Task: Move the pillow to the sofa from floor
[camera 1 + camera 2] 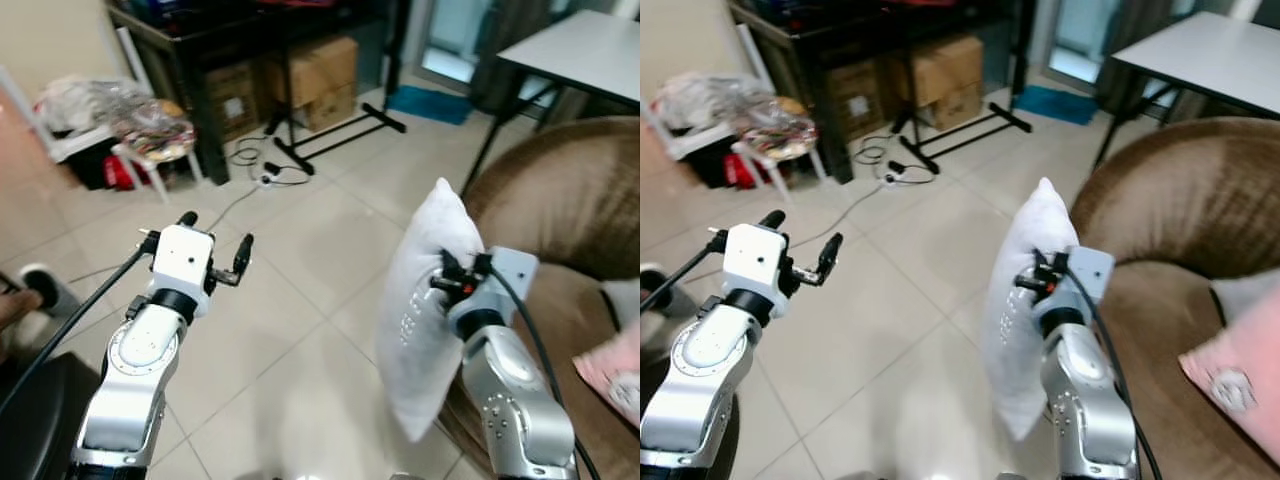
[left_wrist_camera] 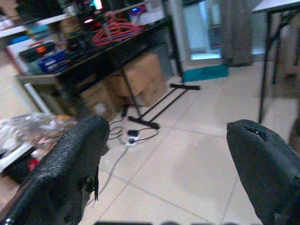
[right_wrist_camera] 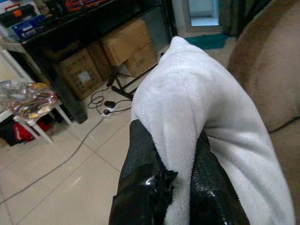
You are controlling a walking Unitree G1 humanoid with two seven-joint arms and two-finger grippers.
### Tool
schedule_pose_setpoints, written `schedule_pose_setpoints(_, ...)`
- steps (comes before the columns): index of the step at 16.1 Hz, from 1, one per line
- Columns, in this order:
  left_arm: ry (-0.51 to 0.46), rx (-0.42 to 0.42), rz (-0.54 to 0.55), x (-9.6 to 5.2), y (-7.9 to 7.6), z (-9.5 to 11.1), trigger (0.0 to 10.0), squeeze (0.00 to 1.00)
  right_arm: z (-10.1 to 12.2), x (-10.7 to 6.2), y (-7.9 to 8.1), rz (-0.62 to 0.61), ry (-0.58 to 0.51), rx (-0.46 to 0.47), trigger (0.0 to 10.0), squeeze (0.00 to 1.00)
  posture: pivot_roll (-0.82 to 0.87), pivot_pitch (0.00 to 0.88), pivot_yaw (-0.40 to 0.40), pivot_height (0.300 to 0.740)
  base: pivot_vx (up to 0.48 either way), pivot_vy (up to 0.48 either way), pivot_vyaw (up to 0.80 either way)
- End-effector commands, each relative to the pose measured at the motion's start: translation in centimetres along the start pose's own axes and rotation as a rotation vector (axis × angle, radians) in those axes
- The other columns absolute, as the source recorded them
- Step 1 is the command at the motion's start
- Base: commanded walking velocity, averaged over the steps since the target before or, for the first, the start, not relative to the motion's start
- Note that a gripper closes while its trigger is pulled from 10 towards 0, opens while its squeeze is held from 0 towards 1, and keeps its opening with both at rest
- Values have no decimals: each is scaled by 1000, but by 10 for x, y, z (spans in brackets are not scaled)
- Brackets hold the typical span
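My right pincer point(image 3: 174, 187) grips the white pillow point(image 1: 425, 310) upright, above the floor point(image 1: 290, 340) beside the brown sofa point(image 1: 570, 210). My left pincer point(image 1: 215, 238) hovers wide open, holding nothing.

A lived-in room of a home is indicated, used partly for storage. A brown sofa point(image 1: 560, 200) is seen on pale floor tiles point(image 1: 300, 300). Beyond the sofa, a white table point(image 1: 585, 50) on thin black legs is placed. Across the tiles from the sofa, cardboard boxes point(image 1: 320, 80) are stacked under a dark shelf unit point(image 2: 93, 61) (crowded with tools and orange cable), and a power strip point(image 1: 268, 178) with loose cords is left on the floor before them.
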State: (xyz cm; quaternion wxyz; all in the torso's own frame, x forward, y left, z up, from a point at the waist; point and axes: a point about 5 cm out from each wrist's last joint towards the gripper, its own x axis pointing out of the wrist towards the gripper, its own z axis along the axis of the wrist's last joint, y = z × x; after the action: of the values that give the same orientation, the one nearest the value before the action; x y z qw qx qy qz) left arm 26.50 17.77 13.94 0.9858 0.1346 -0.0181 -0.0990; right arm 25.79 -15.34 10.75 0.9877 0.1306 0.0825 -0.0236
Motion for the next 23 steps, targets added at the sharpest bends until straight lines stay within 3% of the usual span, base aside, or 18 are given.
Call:
schedule_pose_setpoints(1,-9,-5,-7,0,0,2,10000,0,14,-1,3,23,-71,-2,10000,0,-56,0,56,740,0,0,0)
schedule_pose_setpoints(11,-9,-9,7,-3,6,2,10000,0,17,4,8,75,-84,-35,10000,0,-32,0,37,740,291,0,-80)
schedule_pose_setpoints(23,-20,6,-15,1,8,6,10000,0,20,4,7,68,-95,-14,10000,0,-30,0,56,740,324,0,-789)
